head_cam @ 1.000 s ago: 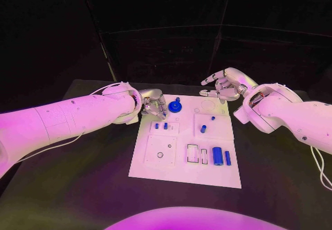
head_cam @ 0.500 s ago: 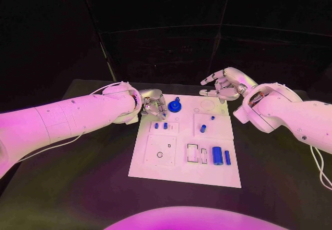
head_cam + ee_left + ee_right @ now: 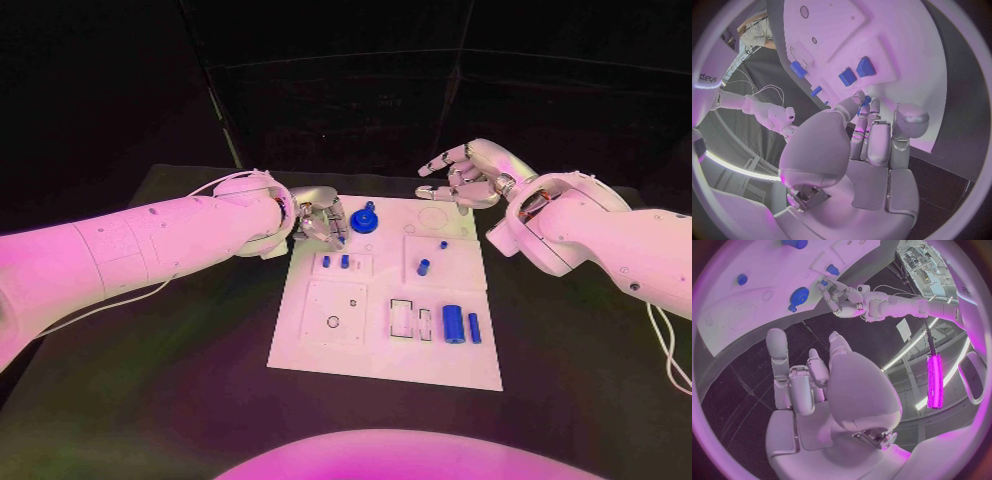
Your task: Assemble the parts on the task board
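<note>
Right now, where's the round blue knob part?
In the head view, the round blue knob stands at the task board's far edge, left of centre, just beside the left hand's fingertips.

One bit of lettering can be read: in the left wrist view, dark letters on a white curved panel [image 3: 706,76] at the circle's rim spell what looks like "sharpa", cut off at the edge. The task board [image 3: 335,345] and the blue parts [image 3: 453,325] carry no legible marks.
</note>
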